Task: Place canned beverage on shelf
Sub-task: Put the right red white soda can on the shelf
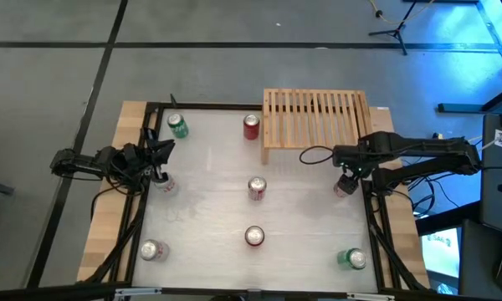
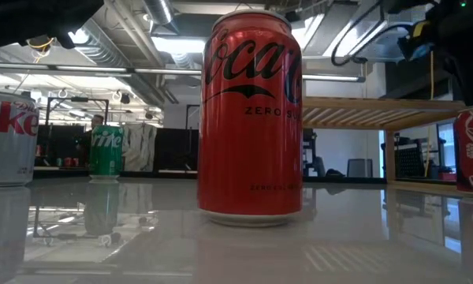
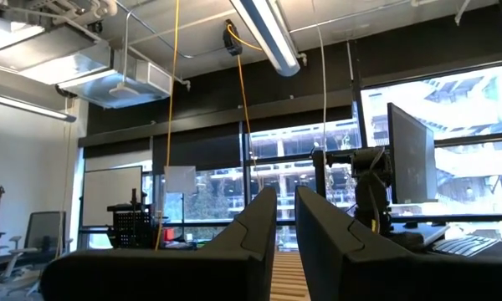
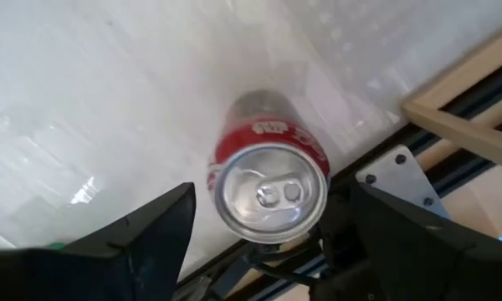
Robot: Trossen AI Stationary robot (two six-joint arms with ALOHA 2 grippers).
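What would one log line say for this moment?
right gripper: open over red can | left gripper: idle, left edge | shelf: no cans

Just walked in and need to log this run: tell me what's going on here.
The right gripper hangs open over a red cola can standing near the table's right edge, fingers either side of it but not closed. The wooden slatted shelf at the back holds no cans. The left gripper waits at the table's left side, above a silver can. Six more cans stand about the white tabletop.

White table top, wood border; blue-lit monitor off table's near-right corner; tripod on floor beyond.
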